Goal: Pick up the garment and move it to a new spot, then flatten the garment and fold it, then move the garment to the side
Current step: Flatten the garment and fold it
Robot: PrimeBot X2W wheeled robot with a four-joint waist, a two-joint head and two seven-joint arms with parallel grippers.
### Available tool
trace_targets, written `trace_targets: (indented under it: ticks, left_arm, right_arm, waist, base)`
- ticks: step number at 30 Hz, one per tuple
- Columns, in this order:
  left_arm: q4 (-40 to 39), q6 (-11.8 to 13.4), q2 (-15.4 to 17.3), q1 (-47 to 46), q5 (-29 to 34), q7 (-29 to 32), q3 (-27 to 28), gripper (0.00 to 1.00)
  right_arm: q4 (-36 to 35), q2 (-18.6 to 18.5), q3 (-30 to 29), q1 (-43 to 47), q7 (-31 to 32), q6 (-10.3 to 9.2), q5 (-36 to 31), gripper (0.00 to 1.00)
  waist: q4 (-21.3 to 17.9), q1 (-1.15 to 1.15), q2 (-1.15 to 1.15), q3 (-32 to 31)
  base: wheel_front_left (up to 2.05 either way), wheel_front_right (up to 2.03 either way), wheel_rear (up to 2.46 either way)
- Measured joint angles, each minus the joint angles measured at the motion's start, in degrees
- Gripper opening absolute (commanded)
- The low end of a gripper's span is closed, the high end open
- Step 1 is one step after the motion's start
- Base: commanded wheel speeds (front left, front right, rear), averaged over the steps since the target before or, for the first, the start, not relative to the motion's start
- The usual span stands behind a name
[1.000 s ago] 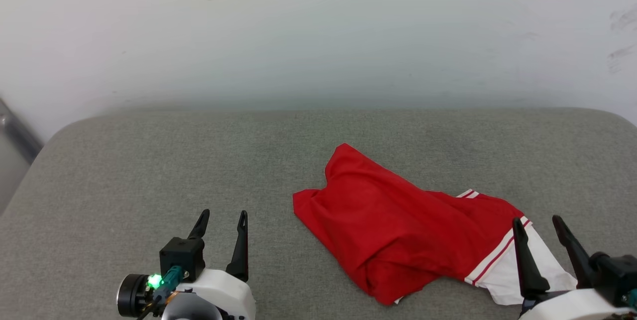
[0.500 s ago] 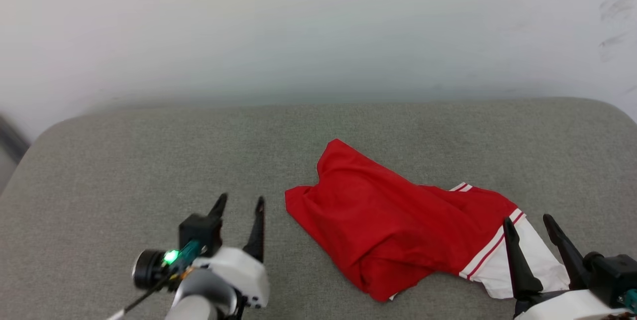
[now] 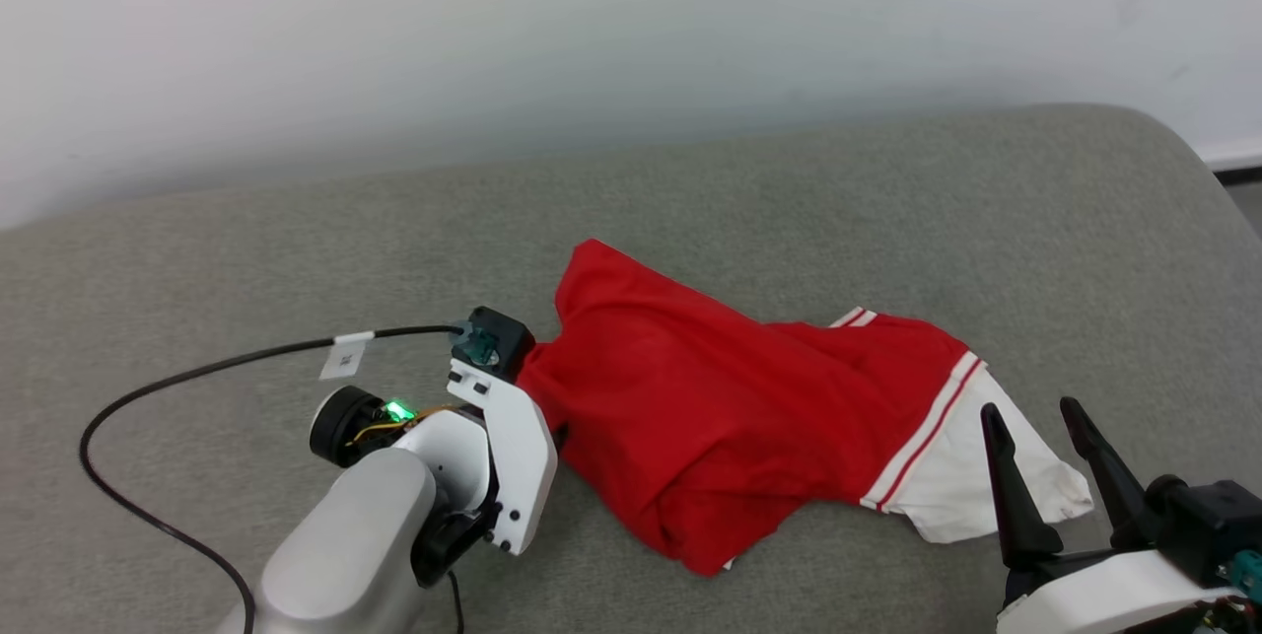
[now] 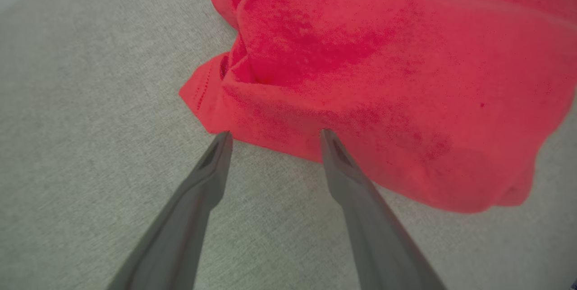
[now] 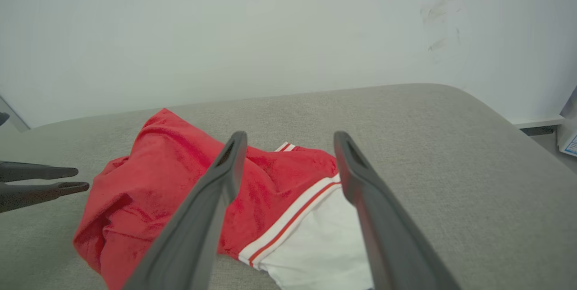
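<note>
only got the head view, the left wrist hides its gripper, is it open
observer: Yes. In the left wrist view the left gripper has its fingers spread wide.
operator: is it touching the shirt
observer: The tips sit right at the shirt's red edge. I cannot tell whether they touch it.
operator: which part of the edge
observer: A stitched hem corner lies just past one tip, and the other tip points at bunched red fabric.
</note>
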Motion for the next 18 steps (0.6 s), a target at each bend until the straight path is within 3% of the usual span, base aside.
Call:
trace_targets:
  ticks: [3, 11, 12, 14, 18]
  left_arm:
    - [2.7, -1.4, 1.0, -1.7, -0.9, 5.8, -1.7, 1.0]
    - [7.3, -2.7, 2.2, -5.0, -4.8, 14.2, -3.5, 1.0]
    - [7.6, -2.8, 2.3, -5.3, -5.4, 15.1, -3.7, 0.78]
    - [7.9, -2.8, 2.5, -5.8, -6.5, 16.3, -4.0, 0.0]
    - [8.2, -3.1, 2.4, -6.2, -7.7, 16.3, -4.8, 0.0]
  right_arm:
    - [0.8, 0.0, 0.3, -0.6, -0.8, 0.0, 0.6, 1.0]
    - [3.0, 0.0, 0.9, -2.1, -2.6, 0.0, 1.9, 1.0]
    - [3.3, 0.0, 0.9, -2.3, -2.7, 0.0, 1.9, 1.0]
    - [3.6, 0.0, 0.9, -2.6, -3.0, 0.0, 2.1, 1.0]
    - [4.1, 0.0, 0.7, -2.7, -3.2, 0.0, 2.2, 1.0]
  waist:
    - [-1.6, 0.0, 0.0, 1.6]
    - [-5.5, 0.0, 0.0, 4.9]
    - [-5.8, 0.0, 0.0, 5.1]
    - [-6.3, 0.0, 0.0, 5.5]
    - [-6.6, 0.0, 0.0, 5.5]
  base:
    - [0.0, 0.0, 0.0]
    - [0.0, 0.0, 0.0]
    - [0.0, 0.0, 0.0]
    - [0.0, 0.0, 0.0]
    - [0.0, 0.0, 0.0]
